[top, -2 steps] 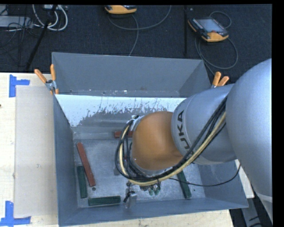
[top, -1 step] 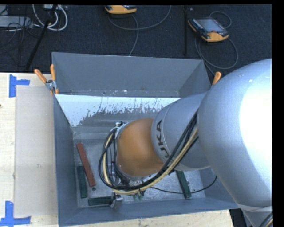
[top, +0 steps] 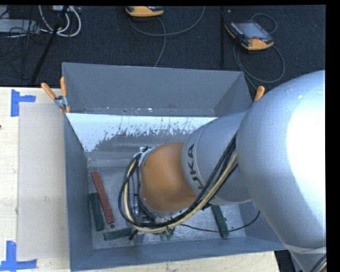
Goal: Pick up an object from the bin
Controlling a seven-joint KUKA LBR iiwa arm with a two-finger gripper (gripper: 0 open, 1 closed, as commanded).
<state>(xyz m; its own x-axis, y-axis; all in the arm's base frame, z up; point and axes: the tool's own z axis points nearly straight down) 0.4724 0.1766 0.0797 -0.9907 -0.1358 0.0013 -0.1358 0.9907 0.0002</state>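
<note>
The orange wrist cover (top: 162, 178) hung low over the middle of the bin (top: 74, 223), hiding the hand, so its state could not be told. A reddish-brown stick (top: 102, 196) and a dark green bar (top: 95, 211) lay near the left wall.

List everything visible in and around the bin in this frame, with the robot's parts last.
Grey metal bin: one, grey, centre.
Reddish-brown flat stick: one, red-brown, on the left of the bin floor.
Dark green sticks: three, dark green; this one lies left of the brown stick, another lies by the front wall, and a third lies at floor right.
Orange-and-black handheld devices: two, on the dark floor beyond the bin; the second is at the top edge.
Robot arm: one, silver-grey, reaching in from the right.
Orange wrist cover: one, orange, low over the floor.
Cables: several, black and yellow, looped round the cover.
</note>
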